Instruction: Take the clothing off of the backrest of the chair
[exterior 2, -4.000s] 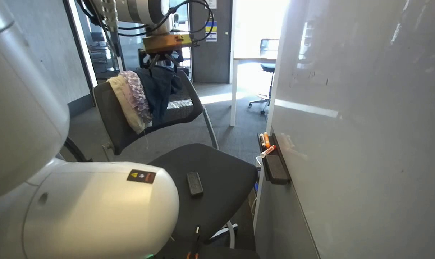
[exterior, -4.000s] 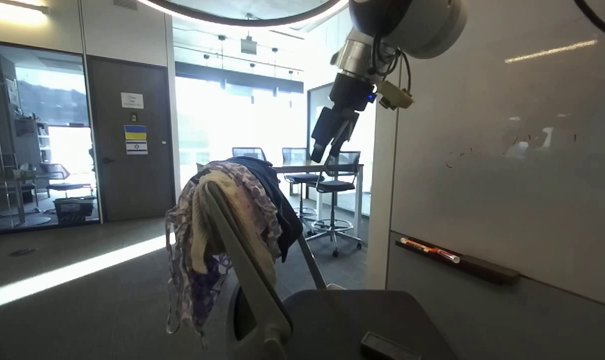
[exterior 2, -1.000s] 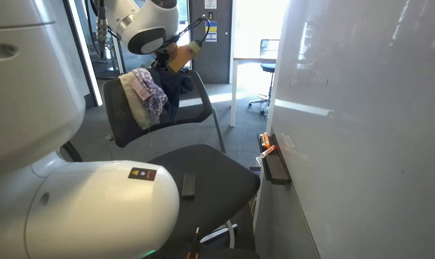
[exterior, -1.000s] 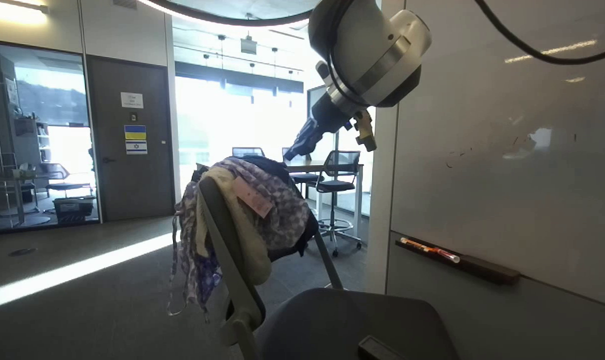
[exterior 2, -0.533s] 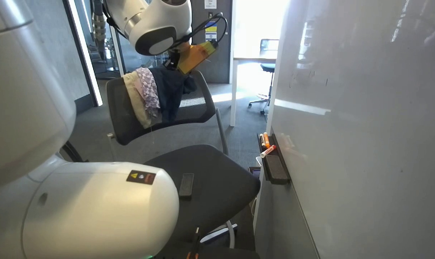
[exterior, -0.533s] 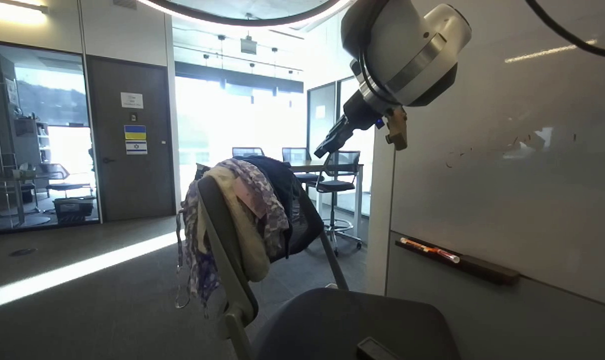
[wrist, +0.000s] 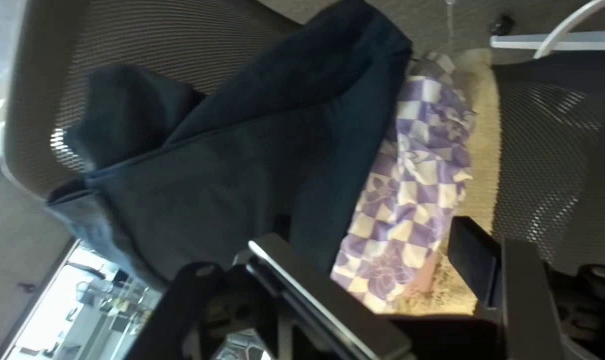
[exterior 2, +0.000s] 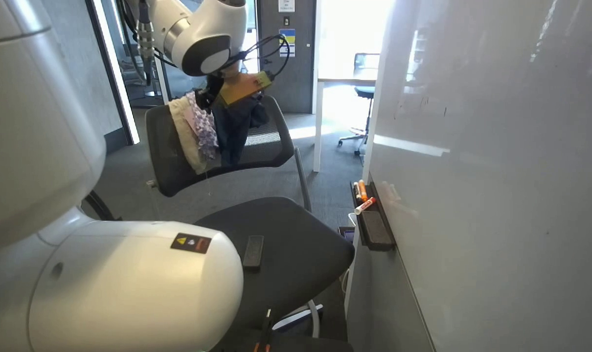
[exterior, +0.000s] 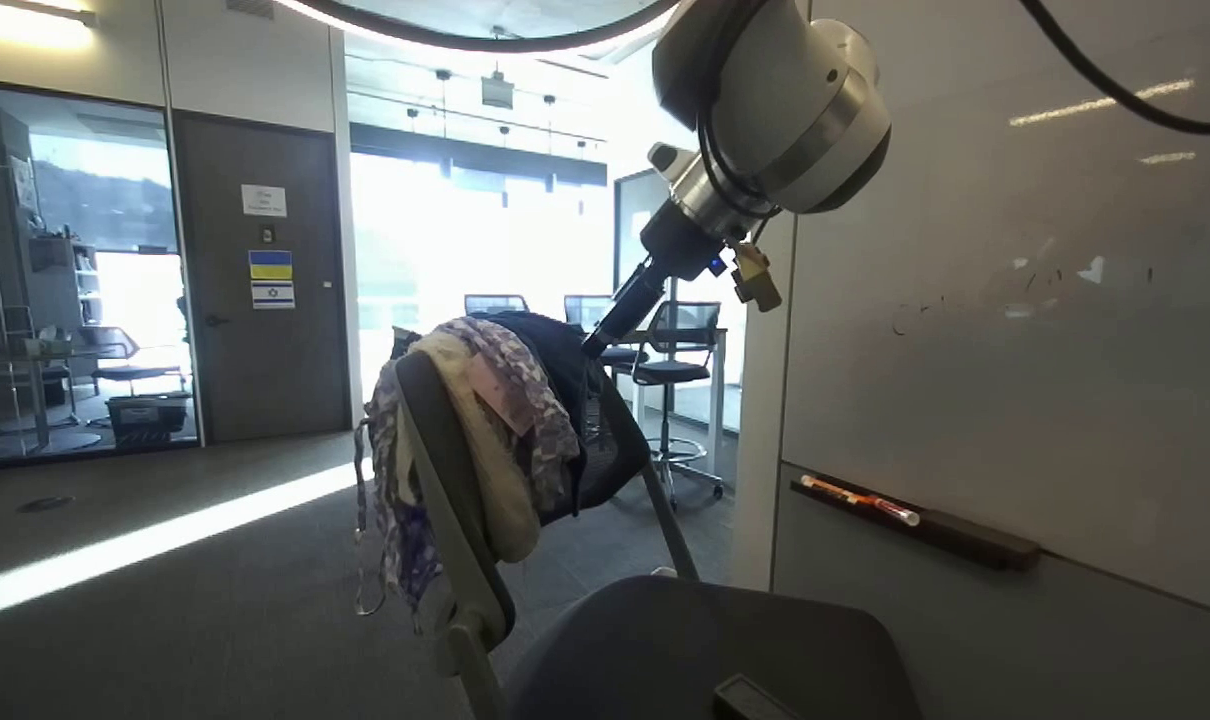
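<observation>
Several garments hang over the backrest (exterior 2: 159, 151) of the grey chair. A dark blue garment (wrist: 222, 165) lies beside a purple-and-white checkered one (wrist: 402, 200), with a cream one (wrist: 482, 130) along the far side. In an exterior view the cream garment (exterior: 485, 460), the checkered one (exterior: 555, 455) with a pink tag (exterior: 500, 393), and the dark one (exterior: 550, 350) drape over the top. My gripper (wrist: 372, 225) is open. Its fingers stand apart with the checkered cloth showing between them. In both exterior views the gripper (exterior: 593, 348) is close at the dark garment's top; contact cannot be told.
The chair seat (exterior 2: 296, 244) holds a dark eraser (exterior 2: 254, 253). A whiteboard (exterior 2: 487, 195) with a marker ledge (exterior 2: 374, 220) stands beside the chair. My forearm fills the near side of an exterior view. A table and tall chairs (exterior: 675, 370) stand behind.
Over four seconds the chair has shifted slightly. The checkered cloth, spread wider one second ago, hangs narrower with its pink tag showing. In the last half second my gripper turned and came down toward the garments.
</observation>
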`<state>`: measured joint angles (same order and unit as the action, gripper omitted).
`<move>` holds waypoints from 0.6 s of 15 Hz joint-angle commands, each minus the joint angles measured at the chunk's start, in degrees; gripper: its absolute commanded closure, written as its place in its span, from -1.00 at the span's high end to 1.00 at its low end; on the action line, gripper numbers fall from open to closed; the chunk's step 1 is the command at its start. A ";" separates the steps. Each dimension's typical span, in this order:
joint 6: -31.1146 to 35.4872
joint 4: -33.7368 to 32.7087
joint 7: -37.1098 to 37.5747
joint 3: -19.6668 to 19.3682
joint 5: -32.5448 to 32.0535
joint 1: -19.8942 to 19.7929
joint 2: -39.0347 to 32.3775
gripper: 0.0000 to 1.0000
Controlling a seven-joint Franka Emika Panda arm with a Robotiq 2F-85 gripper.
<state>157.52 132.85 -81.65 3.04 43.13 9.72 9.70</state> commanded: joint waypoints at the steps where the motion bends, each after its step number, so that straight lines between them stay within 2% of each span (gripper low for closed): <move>1: -12.33 -9.02 3.35 -1.06 1.12 0.56 -4.71 1.00; 2: -15.01 -10.98 3.81 -0.84 1.77 0.25 -5.72 1.00; 6: -8.51 -15.64 9.27 2.01 -0.35 -0.07 -11.59 1.00; 9: -7.42 -18.34 12.83 3.46 -1.96 -0.26 -15.82 1.00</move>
<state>148.14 119.19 -73.01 4.81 43.00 9.77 -1.01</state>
